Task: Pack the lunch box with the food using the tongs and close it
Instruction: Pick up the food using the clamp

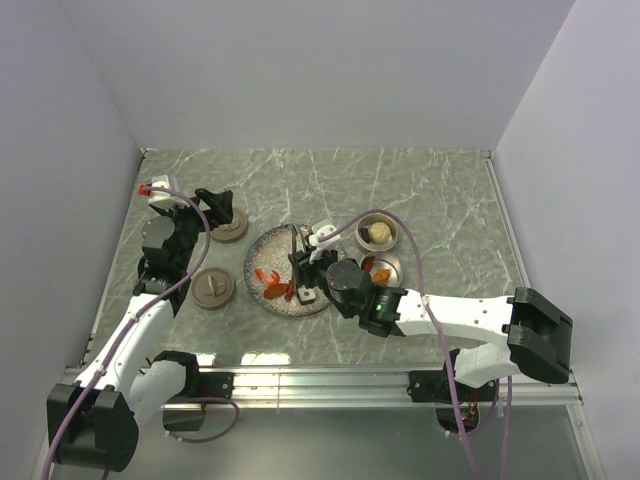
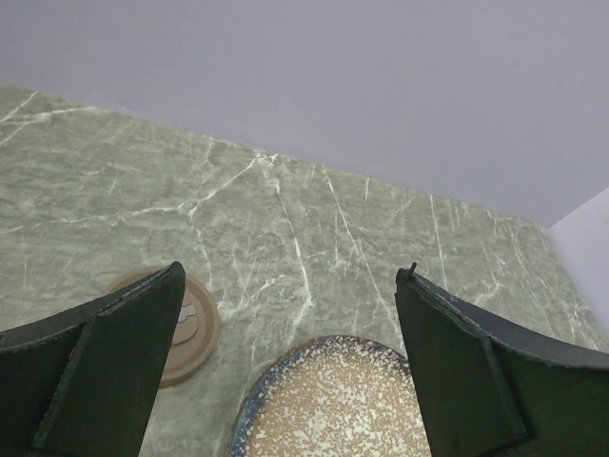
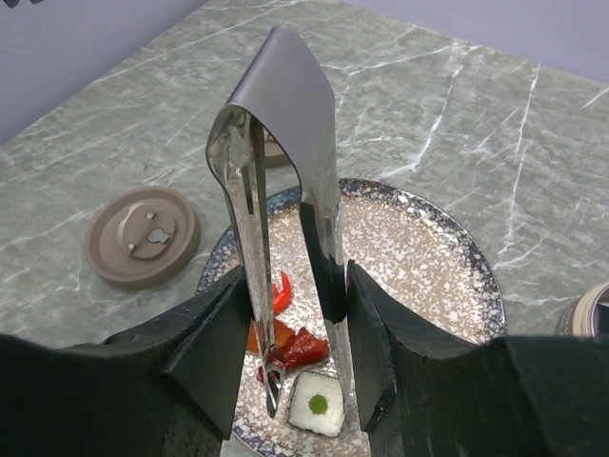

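We find the plate [image 1: 272, 250] in the middle of the table [image 1: 440, 200]. Left of it lie the far lid [image 1: 230, 228] and, before it, the near lid [image 1: 213, 288]. Right of it stand the far tin [image 1: 397, 232], a ball [image 1: 378, 234] in it, and the near tin [image 1: 397, 266] before it. Food bits [image 1: 268, 278] lie on the plate, the tongs [image 1: 298, 262] above them.

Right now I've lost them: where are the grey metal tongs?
The tongs stand mid-table in the top view, in the right tool, over the speckled grey plate.
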You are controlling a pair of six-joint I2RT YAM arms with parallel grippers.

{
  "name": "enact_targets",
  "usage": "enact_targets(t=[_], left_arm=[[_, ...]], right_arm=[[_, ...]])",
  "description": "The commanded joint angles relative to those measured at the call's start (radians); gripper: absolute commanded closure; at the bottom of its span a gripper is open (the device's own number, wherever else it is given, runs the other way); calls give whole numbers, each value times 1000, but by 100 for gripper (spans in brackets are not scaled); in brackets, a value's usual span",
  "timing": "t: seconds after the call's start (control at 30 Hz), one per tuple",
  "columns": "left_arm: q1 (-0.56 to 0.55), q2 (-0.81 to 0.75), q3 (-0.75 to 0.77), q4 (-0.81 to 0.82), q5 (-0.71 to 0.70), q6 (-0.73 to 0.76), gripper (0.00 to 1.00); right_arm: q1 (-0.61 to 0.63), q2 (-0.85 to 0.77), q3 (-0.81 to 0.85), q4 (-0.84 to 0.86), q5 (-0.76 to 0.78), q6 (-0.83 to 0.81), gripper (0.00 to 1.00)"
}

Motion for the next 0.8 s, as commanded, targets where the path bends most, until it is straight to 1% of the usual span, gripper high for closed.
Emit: enact_targets(t=[0.0, 0.5, 0.77], left_arm=[[2, -24, 1, 39, -1, -3, 1], [2, -22, 1, 42, 1, -3, 1], [2, -21, 2, 40, 1, -4, 1]], right_arm=[[14, -28, 42, 29, 34, -17, 50], [34, -71, 27, 75, 79, -61, 50], [34, -8, 50, 46, 60, -31, 50]])
